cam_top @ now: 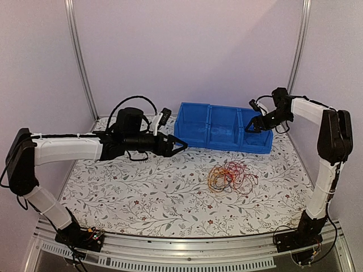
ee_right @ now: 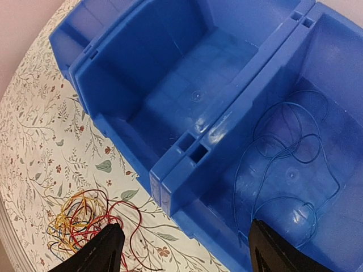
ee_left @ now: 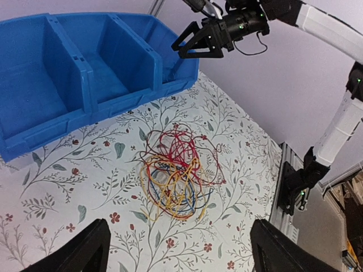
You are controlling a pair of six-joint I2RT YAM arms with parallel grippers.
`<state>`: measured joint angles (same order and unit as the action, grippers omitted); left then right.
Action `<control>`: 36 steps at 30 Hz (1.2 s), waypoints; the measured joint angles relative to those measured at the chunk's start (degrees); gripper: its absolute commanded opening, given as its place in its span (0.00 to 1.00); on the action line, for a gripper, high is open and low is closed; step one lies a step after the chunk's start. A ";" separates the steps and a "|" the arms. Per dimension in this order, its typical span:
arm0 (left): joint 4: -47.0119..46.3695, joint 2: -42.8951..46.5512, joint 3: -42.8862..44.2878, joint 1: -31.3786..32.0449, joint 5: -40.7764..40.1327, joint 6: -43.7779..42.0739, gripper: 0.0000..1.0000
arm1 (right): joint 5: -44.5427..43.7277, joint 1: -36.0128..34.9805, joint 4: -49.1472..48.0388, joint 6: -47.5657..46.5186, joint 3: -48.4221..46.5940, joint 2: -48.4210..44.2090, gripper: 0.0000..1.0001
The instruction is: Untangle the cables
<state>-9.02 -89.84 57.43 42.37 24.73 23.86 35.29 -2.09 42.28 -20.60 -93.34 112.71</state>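
Pale lilac walls, floral tabletop (metal-edged)

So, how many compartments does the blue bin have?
3, side by side in the blue bin: the left one, the middle one, and the right one, where a thin blue wire lies. None looks hidden.

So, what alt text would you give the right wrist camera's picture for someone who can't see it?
A blue bin with compartments fills the view from above, one thin blue wire looped inside its right compartment. Beside it on the flowered table lies a tangle of red, yellow and blue wires; the right gripper's black fingertips stand open at the bottom.
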 measured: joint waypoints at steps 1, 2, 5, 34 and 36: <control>0.39 0.28 0.02 0.00 -1.42 -0.24 0.90 | -2.64 -1.44 -0.09 0.02 0.04 -0.26 0.81; 1.05 0.50 0.26 0.00 -3.10 -0.50 0.90 | -4.76 -2.12 -0.13 0.00 0.13 -0.68 0.81; 4.35 0.46 2.16 0.04 -8.59 -2.08 0.91 | -11.08 -1.90 -0.85 -0.35 2.54 -4.74 0.81; -5.70 -11.91 6.64 15.76 -23.71 -5.18 0.87 | -0.55 -4.96 -7.93 -21.99 39.76 -17.92 0.62; -6.73 -12.66 6.64 15.98 -25.00 -5.16 0.86 | -0.35 -5.29 -8.35 -22.14 39.78 -16.72 0.59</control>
<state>-15.75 -102.50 64.07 58.35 -0.27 18.70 34.94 -7.38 33.93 -42.74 -53.56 95.98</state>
